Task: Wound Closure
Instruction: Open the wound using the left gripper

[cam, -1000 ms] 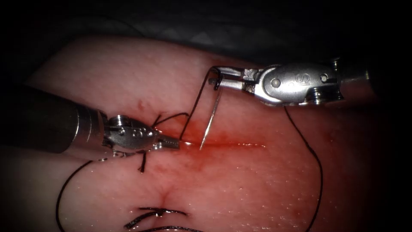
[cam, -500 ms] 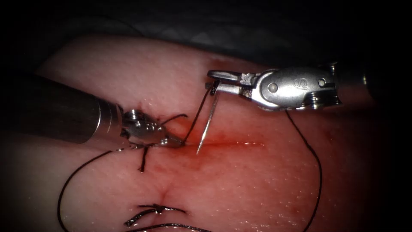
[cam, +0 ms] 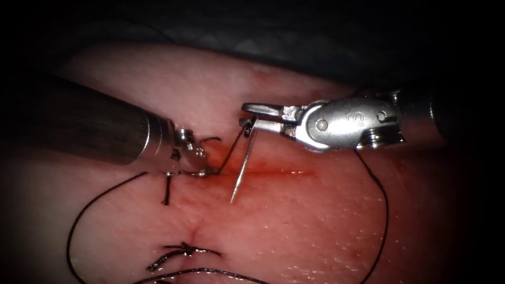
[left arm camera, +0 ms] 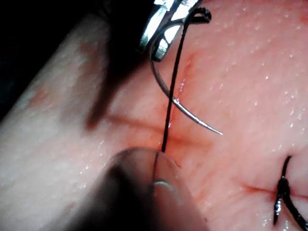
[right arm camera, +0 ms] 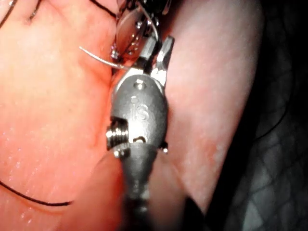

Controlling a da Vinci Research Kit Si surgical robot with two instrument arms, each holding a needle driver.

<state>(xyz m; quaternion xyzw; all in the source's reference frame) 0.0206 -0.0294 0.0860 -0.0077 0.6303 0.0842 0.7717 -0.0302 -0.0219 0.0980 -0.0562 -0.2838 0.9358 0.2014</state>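
Right tool (cam: 251, 117): polished steel jaws clamped on the needle's swaged end; the wrist housing carries a stamped mark, which reads "IS".
Needle (cam: 241, 167): slim curved steel, hanging free above the tissue; tip points down at the cut, not in the flesh.
Left tool (cam: 205, 169): dark shaft, ridged metal wrist; tip is pressed at the cut's left end where the thread meets the tissue; jaws, cannot tell.
Thread (cam: 230, 151): thin, black, taut from needle to cut; slack loops trail wide on both sides.
Tissue (cam: 326, 231): pale, glossy, pebbled pork skin; red fluid (cam: 273, 173) pools along the cut.
Knot (cam: 184, 250): earlier stitch with frayed ends, lying below.
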